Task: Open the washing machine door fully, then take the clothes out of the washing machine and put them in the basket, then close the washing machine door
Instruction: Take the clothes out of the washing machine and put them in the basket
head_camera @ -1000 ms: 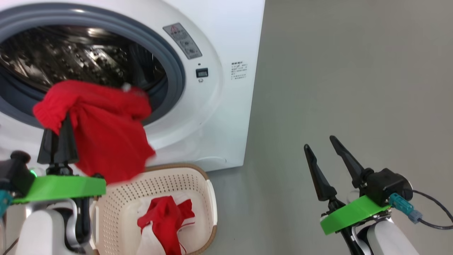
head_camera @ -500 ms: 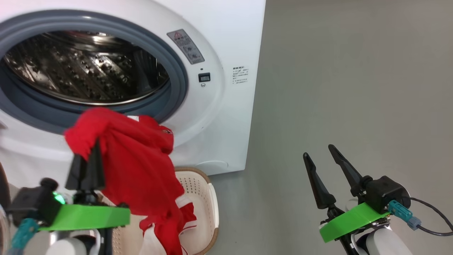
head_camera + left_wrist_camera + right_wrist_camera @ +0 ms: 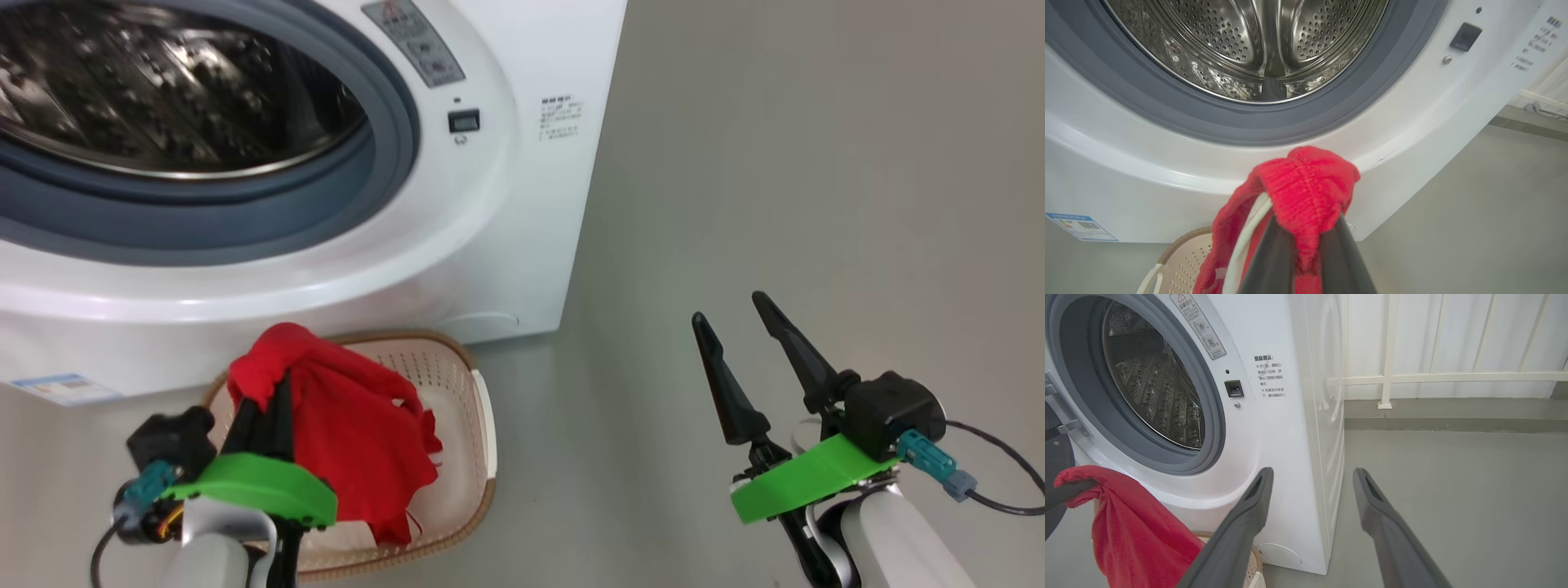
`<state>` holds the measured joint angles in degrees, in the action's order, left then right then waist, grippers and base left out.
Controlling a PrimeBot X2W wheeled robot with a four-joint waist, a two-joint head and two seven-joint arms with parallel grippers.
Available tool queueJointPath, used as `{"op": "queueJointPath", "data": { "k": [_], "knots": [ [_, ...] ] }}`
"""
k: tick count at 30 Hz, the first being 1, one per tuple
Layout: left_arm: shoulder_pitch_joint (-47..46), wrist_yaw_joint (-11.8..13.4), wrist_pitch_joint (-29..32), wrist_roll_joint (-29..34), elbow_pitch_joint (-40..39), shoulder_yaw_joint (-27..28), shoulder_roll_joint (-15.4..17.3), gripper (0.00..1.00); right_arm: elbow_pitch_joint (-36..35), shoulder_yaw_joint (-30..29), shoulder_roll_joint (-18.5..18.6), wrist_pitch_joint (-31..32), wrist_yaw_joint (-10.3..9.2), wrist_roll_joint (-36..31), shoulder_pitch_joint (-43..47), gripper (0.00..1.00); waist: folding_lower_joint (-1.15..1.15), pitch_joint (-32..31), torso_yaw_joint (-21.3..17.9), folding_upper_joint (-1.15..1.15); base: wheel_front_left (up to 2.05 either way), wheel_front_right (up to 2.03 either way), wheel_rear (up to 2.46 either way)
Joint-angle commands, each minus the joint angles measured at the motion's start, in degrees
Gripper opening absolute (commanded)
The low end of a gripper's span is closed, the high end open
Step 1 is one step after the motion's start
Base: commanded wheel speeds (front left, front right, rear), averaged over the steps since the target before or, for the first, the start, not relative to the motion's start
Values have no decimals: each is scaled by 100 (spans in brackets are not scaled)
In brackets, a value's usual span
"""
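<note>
Pinching a bunched fold of the clothes [image 3: 359, 441] in the left gripper [image 3: 268, 404], fingers clamped shut on the red knit, seen close up in the left wrist view with a white trim looping beside them. Holding it low by one end, probably to let the loose length drape straight down into the basket [image 3: 483, 425], parked just in front of the washing machine [image 3: 506, 204] and right under the opening for a short carry. Looks like a release next. Parking the right gripper [image 3: 728, 309] well off to the side over bare floor, fingers spread wide and gripping nothing, likely just to keep clear. Counting now: one red bundle in the grip, one basket, one machine, two grippers, nothing visible in the drum [image 3: 1257, 41]
</note>
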<state>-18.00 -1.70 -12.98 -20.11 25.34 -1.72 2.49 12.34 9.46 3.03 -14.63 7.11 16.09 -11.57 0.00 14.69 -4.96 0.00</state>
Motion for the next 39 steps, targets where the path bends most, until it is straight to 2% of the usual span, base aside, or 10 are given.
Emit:
{"op": "queueJointPath", "data": {
  "k": [1,6,10,16,21,27,37,39],
  "knots": [
    [-329,-95,-76,-87,288,146,63,0,-150,107,-15,-37,37,-32,-152,100,0,311,-79,0,0,0,0],
    [-937,-330,12,-242,1649,7,66,0,-181,60,-15,-37,37,-58,-218,100,0,562,-129,0,0,0,0],
    [-1389,-424,68,-188,2574,-196,75,0,-225,73,-15,-37,37,-88,-299,100,0,761,-192,0,0,0,0],
    [-1854,-489,186,-312,3520,-321,59,0,-287,56,-15,-37,37,-116,-379,100,0,983,-226,0,0,0,0],
    [-2174,-533,676,-378,4344,-538,47,0,-320,105,-15,-37,37,-110,-447,100,0,1185,-281,0,0,0,0],
    [-2407,-544,1066,-454,4687,-648,49,0,-376,169,-15,-37,37,-47,-511,100,0,1387,-337,0,0,0,0],
    [-2493,-318,1170,-428,4823,-730,246,0,-401,247,-15,-37,37,49,-560,100,0,1534,-433,0,0,0,0],
    [-2490,-270,1064,-395,4830,-769,265,29,-391,245,-15,-37,37,67,-567,100,0,1508,-435,0,0,0,0]
  ]
}}
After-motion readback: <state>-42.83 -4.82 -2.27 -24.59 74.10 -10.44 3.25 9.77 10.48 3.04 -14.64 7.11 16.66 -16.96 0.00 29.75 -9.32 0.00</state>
